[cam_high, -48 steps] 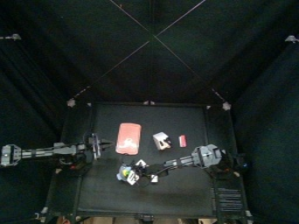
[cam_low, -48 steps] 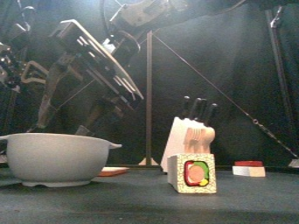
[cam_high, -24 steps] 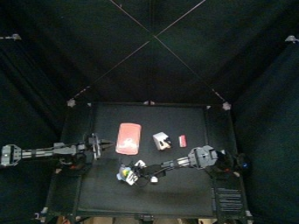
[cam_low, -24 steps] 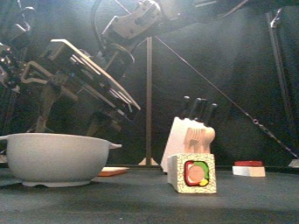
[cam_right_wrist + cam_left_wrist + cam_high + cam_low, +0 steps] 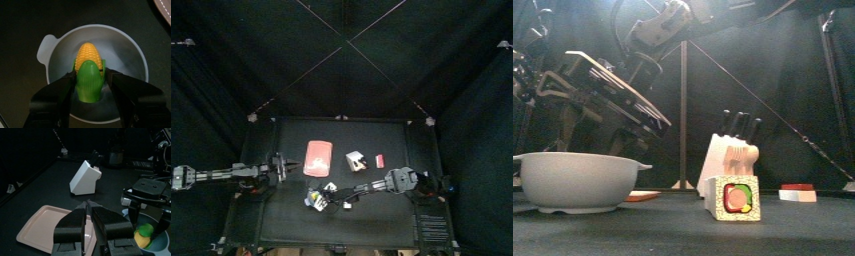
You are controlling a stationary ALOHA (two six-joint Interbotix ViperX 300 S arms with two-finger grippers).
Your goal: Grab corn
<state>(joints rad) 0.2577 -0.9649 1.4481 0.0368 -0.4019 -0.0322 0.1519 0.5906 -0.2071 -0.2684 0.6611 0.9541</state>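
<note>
The corn (image 5: 89, 67), yellow with a green husk end, lies in a grey bowl (image 5: 53, 45). My right gripper (image 5: 90, 87) hangs right over it, its jaws open and straddling the husk end with only narrow gaps. In the left wrist view the corn (image 5: 143, 234) shows in the bowl under the right gripper's jaws. In the front view the bowl's wall (image 5: 573, 182) hides the corn. My left gripper (image 5: 87, 204) is shut and empty above the pink-red tray (image 5: 40, 223), at the table's left (image 5: 278, 168).
A white knife block (image 5: 734, 155) stands mid-table, also seen as the white block (image 5: 85, 178). A small sushi-like block (image 5: 734, 198) sits near the front edge, a red-and-white piece (image 5: 796, 192) at the right. The pink-red tray (image 5: 318, 157) lies left of the block.
My right arm has come down over the bowl and its jaws have narrowed a little around the corn. The left arm has not moved.
</note>
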